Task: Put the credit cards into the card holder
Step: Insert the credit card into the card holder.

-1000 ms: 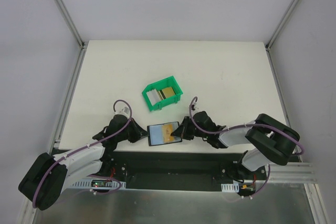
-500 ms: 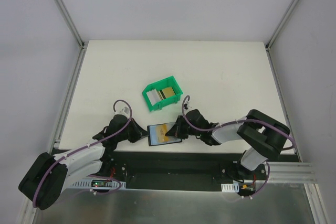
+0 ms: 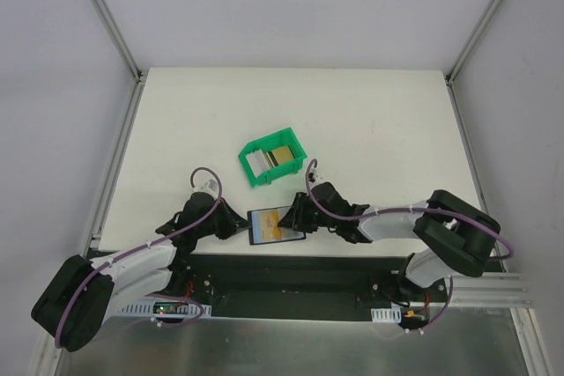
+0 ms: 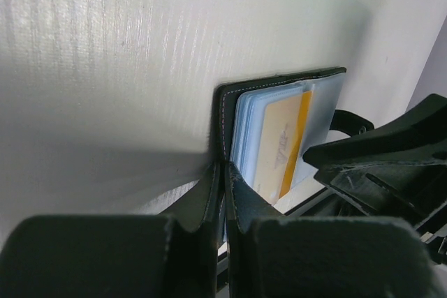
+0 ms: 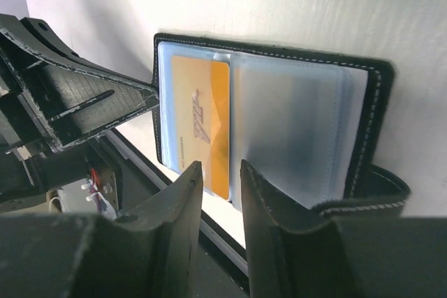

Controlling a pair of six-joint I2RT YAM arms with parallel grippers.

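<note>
The black card holder [image 3: 263, 220] lies open at the table's near edge, bluish-grey slots up. A gold credit card [image 3: 276, 232] sits in its left slot; it also shows in the right wrist view [image 5: 199, 123] and the left wrist view [image 4: 279, 146]. My left gripper [image 3: 240, 228] is shut on the card holder's left edge [image 4: 225, 123]. My right gripper [image 3: 298, 220] hovers at the holder's right side, fingers a little apart around the card's near end [image 5: 220, 172], not pinching it. More credit cards [image 3: 280, 155] stand in the green bin.
The green open-fronted bin [image 3: 261, 178] stands behind the holder, mid-table. The table's front edge and a black rail [image 3: 291, 270] lie just below the holder. The left gripper's finger [image 5: 77, 102] shows in the right wrist view.
My right gripper has moved left over the card holder, and the gold card has slid further into the slot. The left gripper has stayed clamped on the holder's edge.
</note>
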